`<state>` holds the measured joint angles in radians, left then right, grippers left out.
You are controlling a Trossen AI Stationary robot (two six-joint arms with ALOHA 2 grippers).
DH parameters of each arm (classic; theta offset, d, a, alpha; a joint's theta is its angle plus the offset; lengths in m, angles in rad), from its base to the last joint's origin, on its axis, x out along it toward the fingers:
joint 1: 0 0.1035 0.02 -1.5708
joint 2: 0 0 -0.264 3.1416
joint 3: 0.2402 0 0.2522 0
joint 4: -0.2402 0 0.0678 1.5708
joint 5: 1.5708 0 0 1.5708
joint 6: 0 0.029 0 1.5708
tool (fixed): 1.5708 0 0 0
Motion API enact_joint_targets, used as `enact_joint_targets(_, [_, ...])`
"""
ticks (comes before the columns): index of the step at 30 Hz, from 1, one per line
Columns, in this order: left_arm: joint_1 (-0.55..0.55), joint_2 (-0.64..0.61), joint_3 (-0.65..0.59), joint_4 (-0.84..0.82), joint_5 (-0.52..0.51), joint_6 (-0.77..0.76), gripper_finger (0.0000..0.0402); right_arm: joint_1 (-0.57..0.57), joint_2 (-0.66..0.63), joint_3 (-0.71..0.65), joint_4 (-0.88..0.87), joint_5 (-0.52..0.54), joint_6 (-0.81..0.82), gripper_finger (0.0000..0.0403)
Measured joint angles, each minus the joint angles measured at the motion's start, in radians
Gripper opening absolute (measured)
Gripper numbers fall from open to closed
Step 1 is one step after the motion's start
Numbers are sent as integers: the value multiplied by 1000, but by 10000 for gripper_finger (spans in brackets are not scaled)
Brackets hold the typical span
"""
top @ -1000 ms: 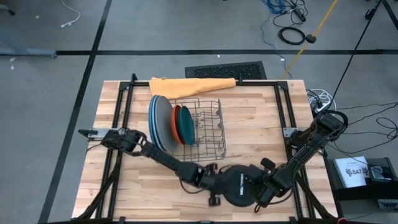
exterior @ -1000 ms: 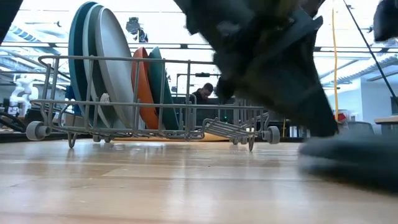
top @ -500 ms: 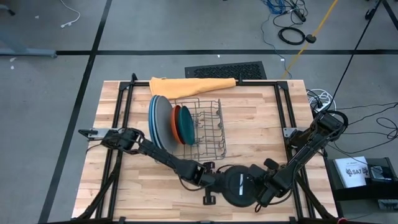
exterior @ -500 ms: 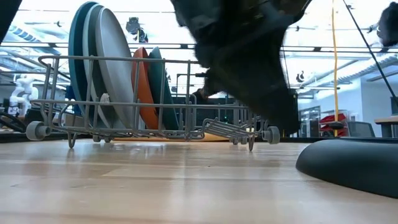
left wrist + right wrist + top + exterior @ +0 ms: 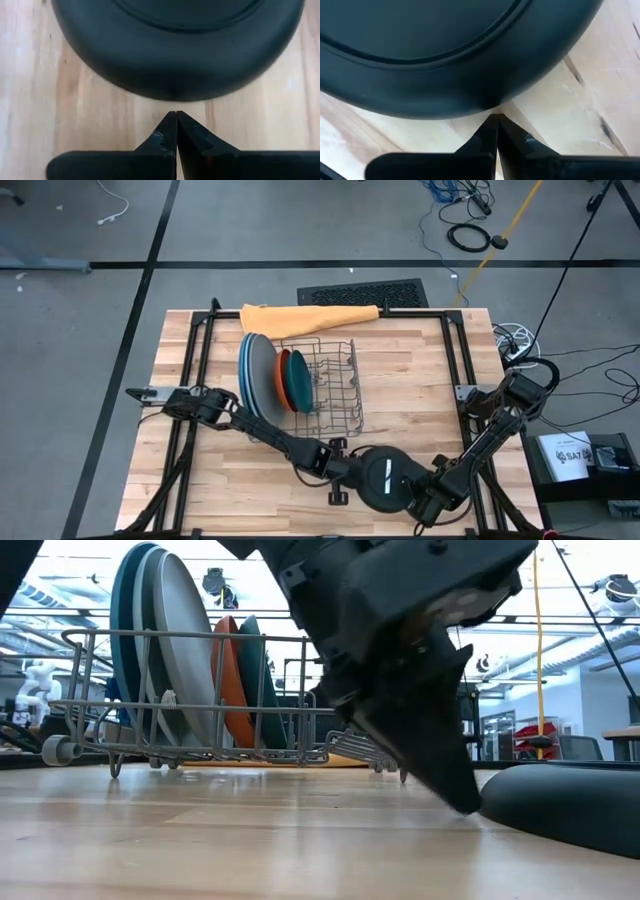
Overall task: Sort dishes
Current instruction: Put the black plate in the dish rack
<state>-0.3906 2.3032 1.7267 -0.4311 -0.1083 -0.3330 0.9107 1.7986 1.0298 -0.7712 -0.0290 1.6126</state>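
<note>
At the surface's (image 5: 400,410) near edge I see the black plate (image 5: 385,478) lying flat; left gripper (image 5: 176,122) fingers clenched empty just beside its rim, right gripper (image 5: 496,125) fingers clenched empty at the opposite rim.

Dishes: five racked, one loose

Light blue (image 5: 243,360), blue (image 5: 130,640) and grey plates (image 5: 260,375), then orange (image 5: 284,378) and teal (image 5: 300,382), stand on edge together. The black white-striped plate (image 5: 385,478) lies flat on the counter (image 5: 410,370), apart.
</note>
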Motion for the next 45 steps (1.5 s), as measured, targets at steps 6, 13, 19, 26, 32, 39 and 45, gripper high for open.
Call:
enact_joint_targets(6, [11,1,-1,77,2,54,5,-11,44,3,8,71,-14,0])
enact_joint_targets(13, [7,1,-3,117,40,86,6,-4,34,59,-79,179,-81,0])
enact_joint_targets(19, [3,1,4,119,55,104,6,-5,36,74,-122,244,-103,0])
enact_joint_targets(26, [13,-11,13,169,13,107,6,-11,32,92,-70,323,-112,0])
enact_joint_targets(32, [17,-12,14,167,23,111,6,-12,27,160,-130,340,-155,0])
enact_joint_targets(39, [17,-59,16,89,30,112,6,-13,27,176,-173,333,-159,0])
enact_joint_targets(45, [-26,-217,16,-132,-1,83,5,-14,27,174,-116,369,-180,0])
